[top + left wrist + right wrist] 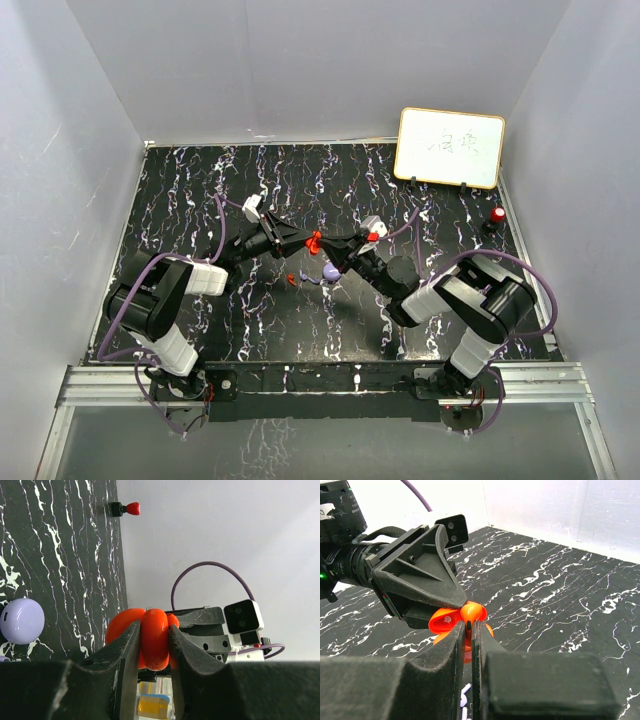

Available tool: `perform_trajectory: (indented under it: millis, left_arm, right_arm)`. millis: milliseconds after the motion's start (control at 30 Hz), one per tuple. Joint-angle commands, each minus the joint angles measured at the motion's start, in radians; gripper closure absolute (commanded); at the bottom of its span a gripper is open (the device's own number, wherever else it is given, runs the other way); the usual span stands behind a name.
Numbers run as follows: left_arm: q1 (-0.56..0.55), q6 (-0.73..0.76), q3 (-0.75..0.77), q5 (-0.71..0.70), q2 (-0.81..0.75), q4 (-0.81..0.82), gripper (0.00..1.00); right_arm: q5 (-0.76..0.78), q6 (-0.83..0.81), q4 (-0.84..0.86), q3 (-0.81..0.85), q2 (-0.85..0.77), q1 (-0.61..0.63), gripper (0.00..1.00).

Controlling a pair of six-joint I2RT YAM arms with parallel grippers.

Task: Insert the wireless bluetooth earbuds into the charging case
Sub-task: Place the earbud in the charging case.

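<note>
Two jaw pairs meeting over the tabletop (pixel 200 190), left jaws clamped on the open red charging case (pixel 155 640), right jaws pinched narrow on the red earbud (pixel 471 614) at that case's mouth, purple case (pixel 331 271) just nearer.

Handwriting on whiteboard (pixel 449 147) — illegible

We look steeply down on the whole table (pixel 300 330) from above and behind, with the arm bases (pixel 178 382) at 6 o'clock. Our left wrist view, rolled sideways, faces about 4 o'clock, close on the red case (pixel 152 640). Our right wrist view faces 10 o'clock, equally close on the red earbud (pixel 472 612). All three share that case, mid-table.
</note>
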Motion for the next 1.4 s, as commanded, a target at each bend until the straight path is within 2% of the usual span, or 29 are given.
perform_trajectory:
  millis: [0,533,633,800,1133,1367]
  left_arm:
    - [-0.007,0.001,0.033,0.027,-0.058,0.022,1.0]
    - [-0.007,-0.011,0.045,0.022,-0.054,0.039,1.0]
    - [-0.007,-0.013,0.048,0.02,-0.054,0.038,1.0]
    - [-0.007,-0.012,0.055,0.018,-0.052,0.033,1.0]
    - [-0.007,-0.009,0.059,0.016,-0.037,0.037,1.0]
    - [0.0,-0.01,0.052,0.018,-0.012,0.079,1.0]
  right_arm:
    - [-0.006,0.006,0.336,0.016,0.007,-0.007,1.0]
    - [-0.005,0.019,0.337,0.002,0.0,-0.008,1.0]
    - [0.0,0.019,0.336,-0.001,-0.004,-0.007,0.95]
    - [0.009,0.021,0.336,-0.005,-0.013,-0.007,0.77]
    - [0.03,0.003,0.336,-0.028,-0.088,-0.008,0.65]
    - [0.104,-0.026,0.304,-0.144,-0.299,-0.013,0.59]
